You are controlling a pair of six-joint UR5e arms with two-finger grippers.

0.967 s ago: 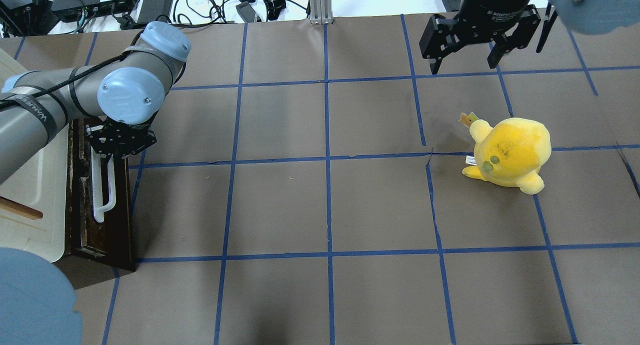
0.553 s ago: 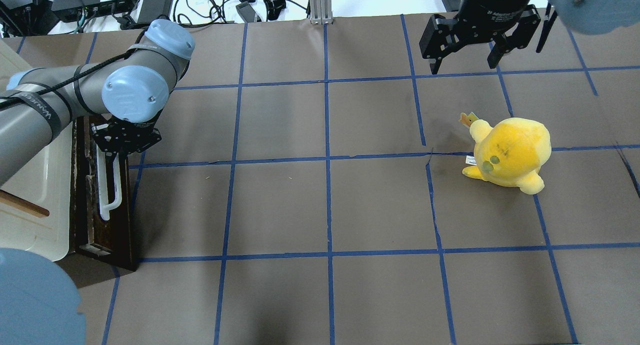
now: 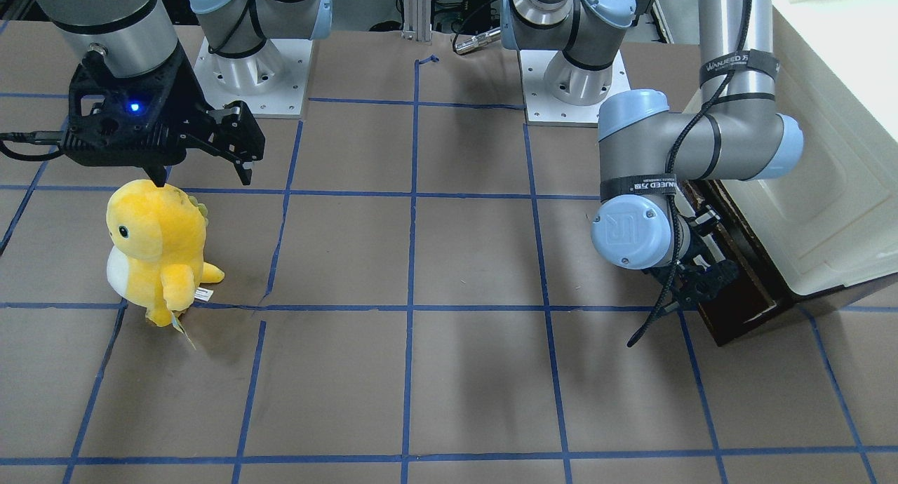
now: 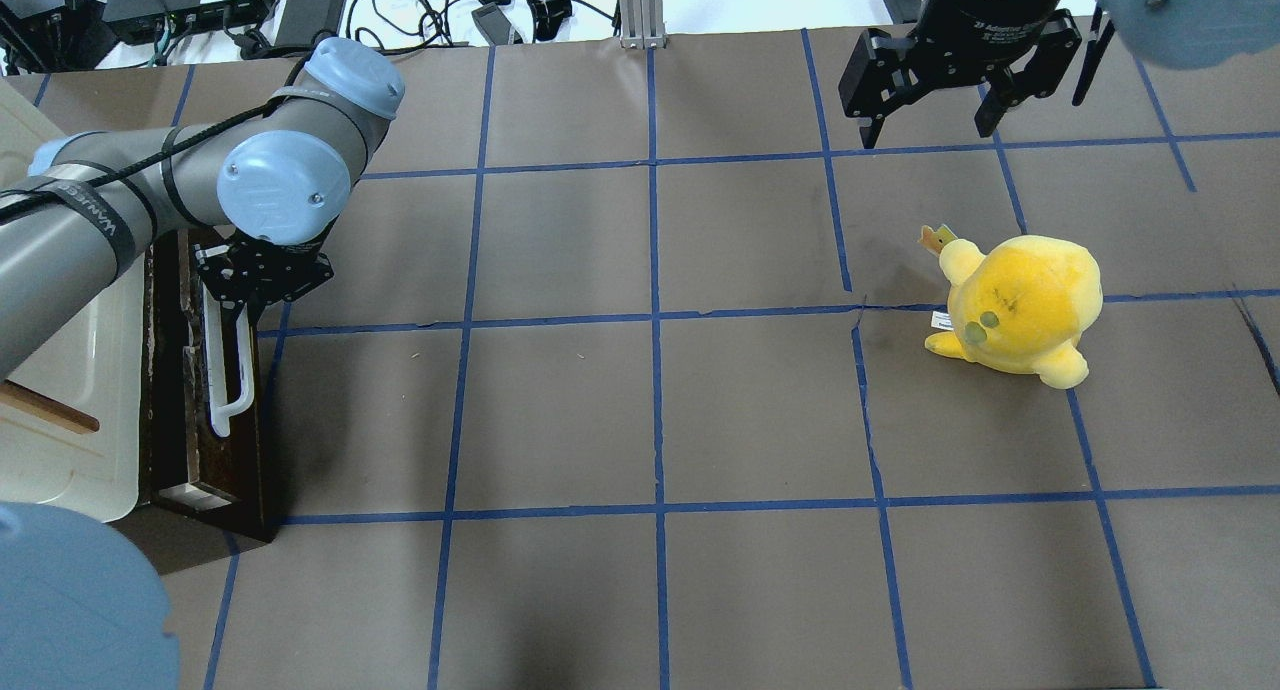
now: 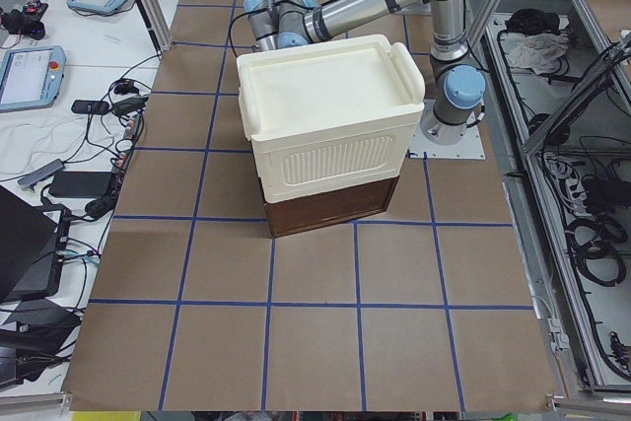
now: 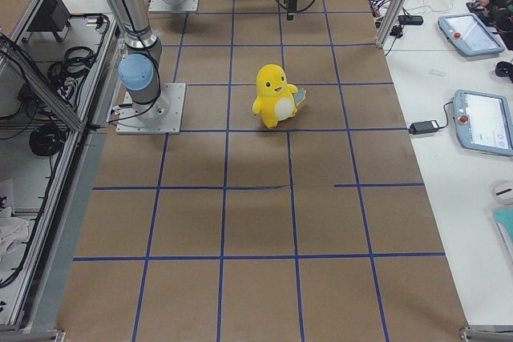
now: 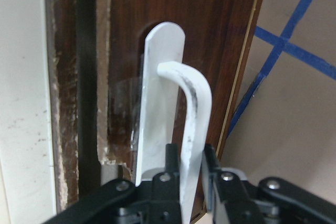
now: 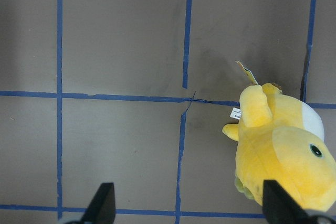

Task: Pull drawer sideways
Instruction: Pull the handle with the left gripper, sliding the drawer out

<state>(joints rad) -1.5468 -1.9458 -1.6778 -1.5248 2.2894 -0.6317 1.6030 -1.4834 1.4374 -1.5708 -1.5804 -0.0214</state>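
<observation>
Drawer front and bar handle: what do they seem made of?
The drawer front: dark wood or veneer, probably; grain streaks show, edge chipped pale. The bar handle: smooth white, likely painted metal or plastic; grey scuffs along its bend.

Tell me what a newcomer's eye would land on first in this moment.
The bright yellow plush toy stands alone on the robot's right side of the brown table, with the right gripper hovering open near it. On the far left, the left gripper is clamped on the white bar handle of the dark brown drawer, which sits under the cream-white cabinet.
</observation>
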